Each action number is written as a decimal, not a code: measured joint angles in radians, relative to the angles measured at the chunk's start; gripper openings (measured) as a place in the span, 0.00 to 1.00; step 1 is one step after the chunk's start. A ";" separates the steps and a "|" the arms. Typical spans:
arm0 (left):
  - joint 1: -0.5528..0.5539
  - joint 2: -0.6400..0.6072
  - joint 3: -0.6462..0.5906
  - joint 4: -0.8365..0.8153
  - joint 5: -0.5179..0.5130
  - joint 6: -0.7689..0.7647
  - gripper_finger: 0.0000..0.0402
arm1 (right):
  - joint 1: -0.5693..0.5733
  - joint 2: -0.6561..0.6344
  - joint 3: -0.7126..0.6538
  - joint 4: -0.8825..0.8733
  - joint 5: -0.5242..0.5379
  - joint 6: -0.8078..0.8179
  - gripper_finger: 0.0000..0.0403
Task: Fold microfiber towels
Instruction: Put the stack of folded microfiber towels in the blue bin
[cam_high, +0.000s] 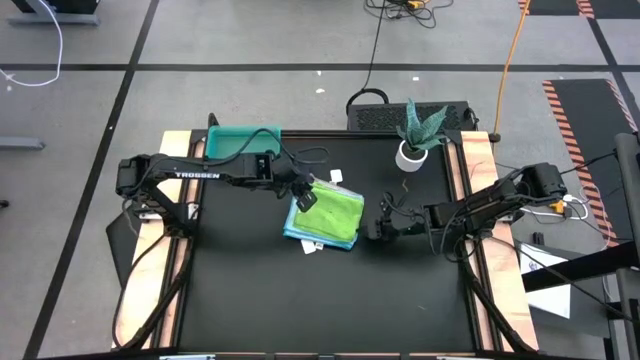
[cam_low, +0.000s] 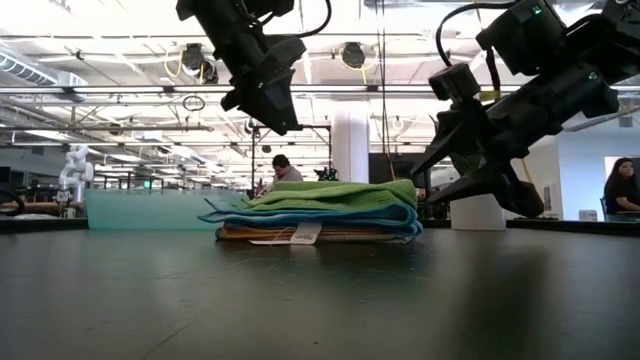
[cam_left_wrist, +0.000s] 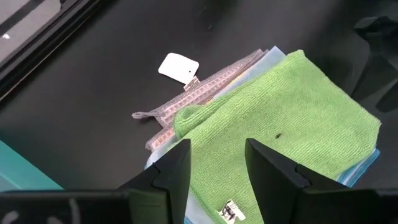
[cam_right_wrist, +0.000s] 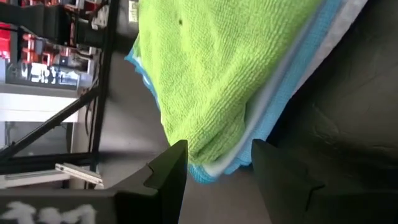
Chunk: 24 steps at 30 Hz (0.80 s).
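The left gripper (cam_high: 306, 199) hangs above the towel stack (cam_high: 326, 217), fingers apart and empty; the right gripper (cam_high: 378, 228) sits beside it, released too.

The high camera is looking straight down, taking in the whole black counter (cam_high: 300, 290) and both arms. The low camera is sitting at counter height, facing level across the surface into the room behind, with the towel stack (cam_low: 315, 212) mid-frame. Each wrist camera is looking past its own two dark fingers (cam_left_wrist: 171, 171), close above that same stack, the left over one edge and the right over another. All four views are sharing the green towel (cam_high: 328, 212) on top
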 joint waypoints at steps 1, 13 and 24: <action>0.000 0.000 0.000 0.000 0.000 -0.004 0.38 | 0.000 0.000 0.000 0.001 -0.003 0.003 0.42; 0.000 0.000 0.000 0.000 0.000 -0.043 0.38 | -0.010 0.000 0.000 0.030 -0.165 -0.125 0.44; 0.000 0.000 0.000 -0.001 0.033 -0.063 0.38 | -0.011 0.000 0.000 -0.003 -0.150 -0.131 0.62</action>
